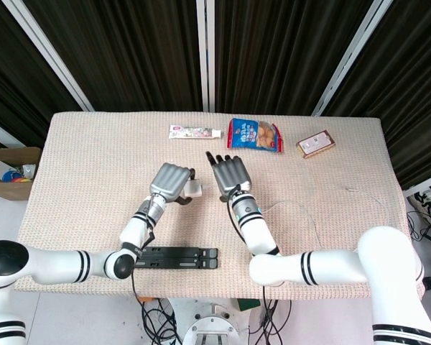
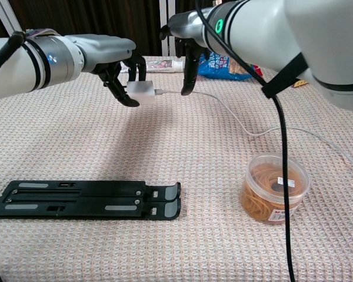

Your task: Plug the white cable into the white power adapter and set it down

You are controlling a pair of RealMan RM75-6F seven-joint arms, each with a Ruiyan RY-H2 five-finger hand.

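The plugging step looks done: the thin white cable (image 2: 223, 110) sits with its plug end in the small white cube-shaped power adapter (image 2: 140, 93), as far as the chest view shows. What is left is to set the adapter down.

The left robot hand (image 2: 121, 75) grips the adapter in curled fingers and holds it in the air above the beige woven table (image 2: 76, 147). The right robot hand (image 2: 187, 56) hangs just beside the plug with its fingers straight and apart, holding nothing.

The adapter's socket face points toward the right robot hand. The plug and the first stretch of cable continue in that same line, roughly level with the table, before the cable droops onto the cloth and curves away toward the far right edge.
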